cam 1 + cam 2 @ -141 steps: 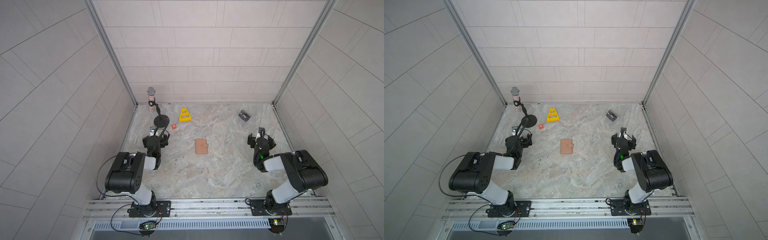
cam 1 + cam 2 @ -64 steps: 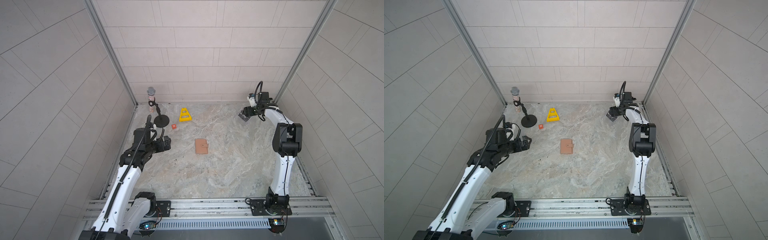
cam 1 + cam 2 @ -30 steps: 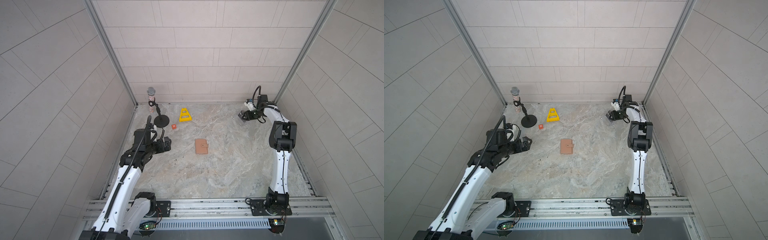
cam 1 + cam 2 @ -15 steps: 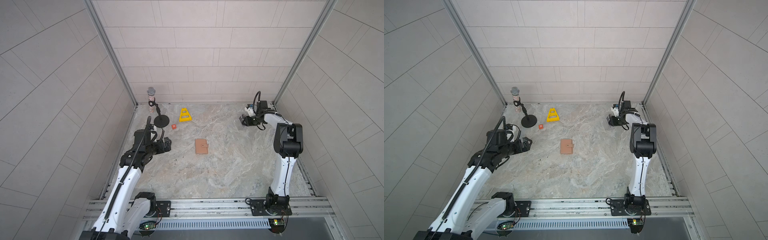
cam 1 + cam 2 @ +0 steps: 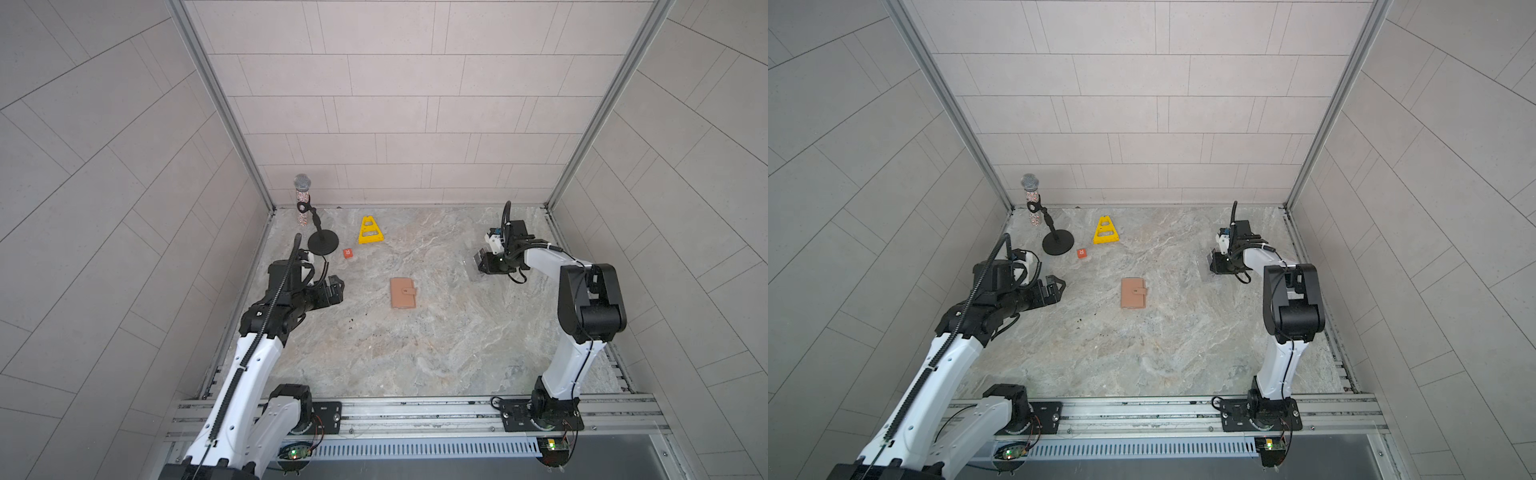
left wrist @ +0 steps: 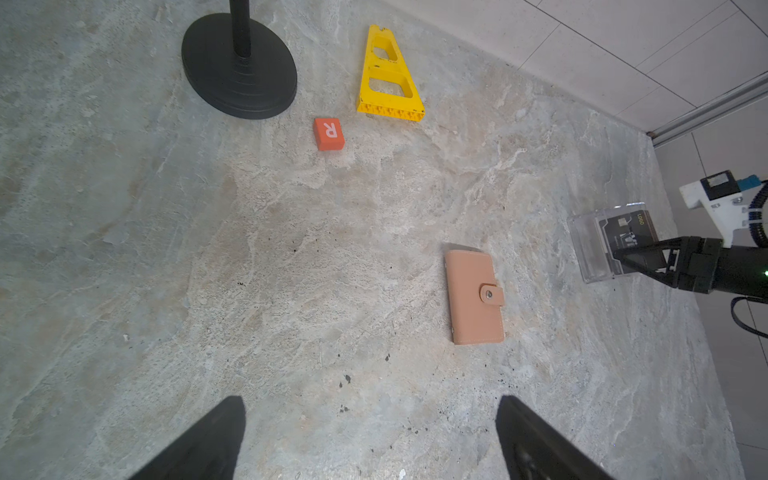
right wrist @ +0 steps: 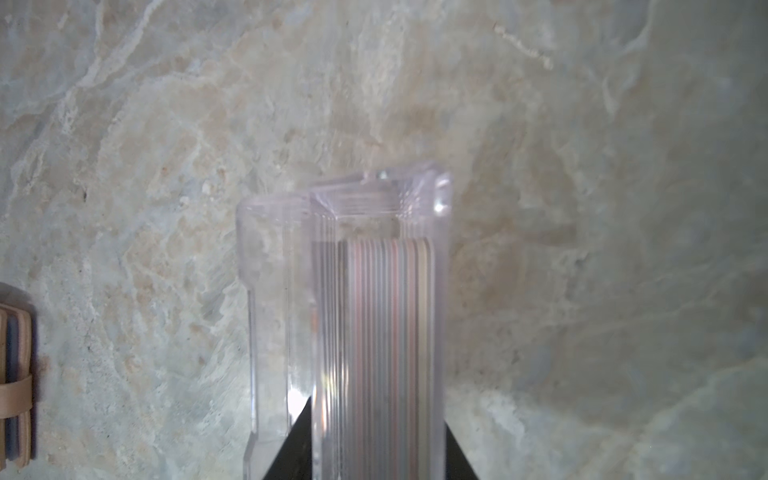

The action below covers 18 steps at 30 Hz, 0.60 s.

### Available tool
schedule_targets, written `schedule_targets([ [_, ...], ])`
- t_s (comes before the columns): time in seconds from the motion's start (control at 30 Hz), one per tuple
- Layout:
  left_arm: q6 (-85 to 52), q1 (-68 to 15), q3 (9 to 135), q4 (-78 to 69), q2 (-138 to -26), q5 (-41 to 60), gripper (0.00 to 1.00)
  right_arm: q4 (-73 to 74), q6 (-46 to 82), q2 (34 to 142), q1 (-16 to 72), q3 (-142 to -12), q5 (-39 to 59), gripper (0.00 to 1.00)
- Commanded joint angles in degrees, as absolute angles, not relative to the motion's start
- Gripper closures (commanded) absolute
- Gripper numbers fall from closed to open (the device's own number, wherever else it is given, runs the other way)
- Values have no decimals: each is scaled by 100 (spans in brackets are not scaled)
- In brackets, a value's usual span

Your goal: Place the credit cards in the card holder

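At the back right of the table [image 5: 415, 357], my right gripper [image 6: 623, 258] is pinched onto the clear plastic box [image 6: 590, 253], with 1 finger on each side. The right wrist view shows both tips flanking it. The credit cards [image 7: 390, 316] sit stacked inside, a black one facing out and reddish edges behind it. I cannot tell whether the box is off the surface.

The card holder [image 5: 403, 293] lies flat and snapped closed mid-table, well apart from the box. My left gripper [image 6: 370, 399] hangs spread wide and empty, pointed toward the holder.

I judge the cards light, stiff and slick, so I'd pinch 1 by an exposed edge at the box mouth. The holder looks fairly firm. I'd take it at the snap tab [image 6: 490, 294].
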<state>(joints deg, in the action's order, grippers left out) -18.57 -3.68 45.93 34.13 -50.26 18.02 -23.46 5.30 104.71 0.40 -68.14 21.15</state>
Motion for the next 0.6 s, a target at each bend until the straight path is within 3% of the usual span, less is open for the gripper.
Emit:
schedule_targets([
  [0.0,-1893,-395,4540,3383,-4975,1853,0,-2394,1032,10031,171,-6259,1721,74],
  [0.3,-1890,-402,4560,3384,-5086,2069,0,-2176,1568,8860,516,-5155,1619,71],
  [0.57,-1902,-626,4575,3456,-5209,1981,0,-2118,1661,8356,602,-4768,1581,51],
])
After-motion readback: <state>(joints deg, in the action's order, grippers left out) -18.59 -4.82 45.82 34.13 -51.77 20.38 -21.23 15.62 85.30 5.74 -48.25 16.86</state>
